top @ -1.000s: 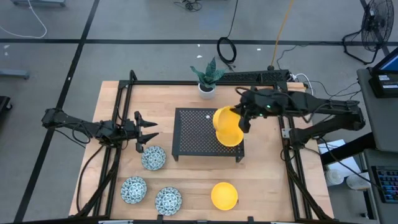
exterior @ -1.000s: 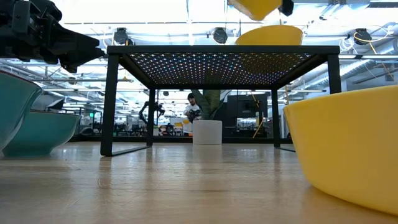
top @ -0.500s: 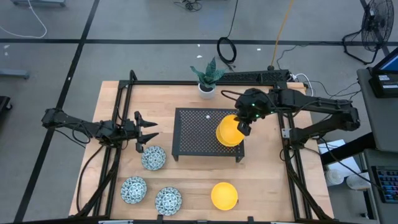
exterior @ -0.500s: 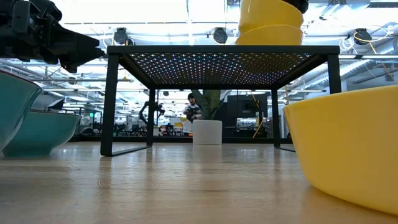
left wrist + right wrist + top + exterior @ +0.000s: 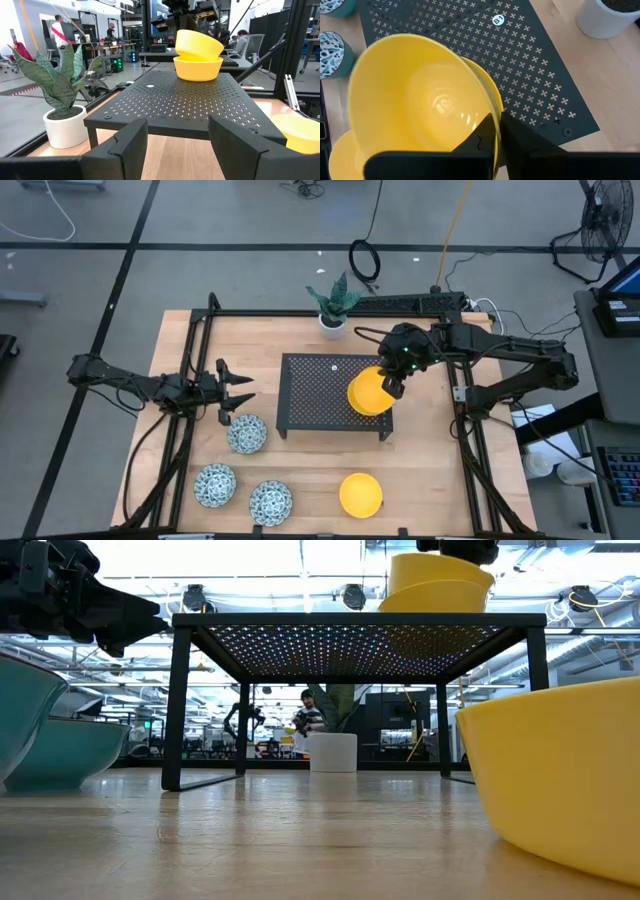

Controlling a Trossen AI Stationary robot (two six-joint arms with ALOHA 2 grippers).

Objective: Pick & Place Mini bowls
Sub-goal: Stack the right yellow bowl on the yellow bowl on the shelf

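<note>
Right gripper (image 5: 392, 385) over the black perforated stand (image 5: 310, 385), fingers nearly closed, pinching the rim of a plain yellow bowl (image 5: 415, 100). Tilted, nested in a second yellow bowl (image 5: 197, 69) sitting on the stand's right end. Left gripper (image 5: 240, 392) waiting open above the table (image 5: 300, 480), near three patterned blue-green bowls (image 5: 247, 433). Third yellow bowl (image 5: 360, 494) alone on the table in front of the stand.
</note>
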